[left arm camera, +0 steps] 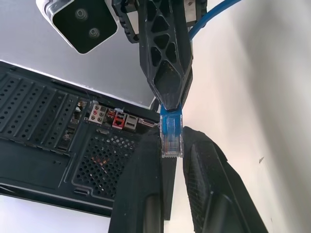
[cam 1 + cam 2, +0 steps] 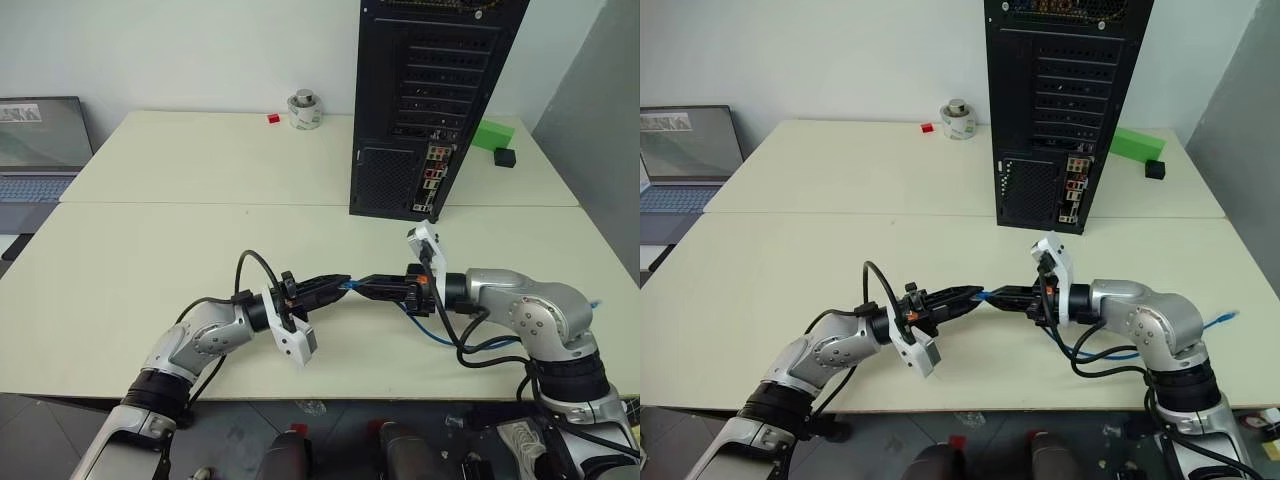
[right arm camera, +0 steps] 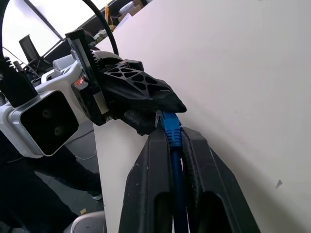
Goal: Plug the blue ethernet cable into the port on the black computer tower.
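Note:
The blue ethernet cable (image 2: 425, 325) loops on the table under my right arm. Its plug (image 1: 171, 141) is held in mid-air between my two hands, above the near table's middle. My left gripper (image 2: 343, 283) points right and is shut on the plug's clear tip. My right gripper (image 2: 364, 286) points left, tip to tip with the left one, and is shut on the blue cable just behind the plug (image 3: 171, 130). The cable's other end (image 2: 1230, 318) lies at the right table edge. The black computer tower (image 2: 430, 100) stands behind, its rear port strip (image 2: 434, 170) facing me.
A grey laptop (image 2: 40, 140) sits at the far left. A tape roll (image 2: 304, 110) and a small red piece (image 2: 272, 118) lie left of the tower; a green block (image 2: 490, 135) and a small black box (image 2: 505, 157) lie to its right. Black arm cables (image 2: 470, 345) trail beside my right wrist.

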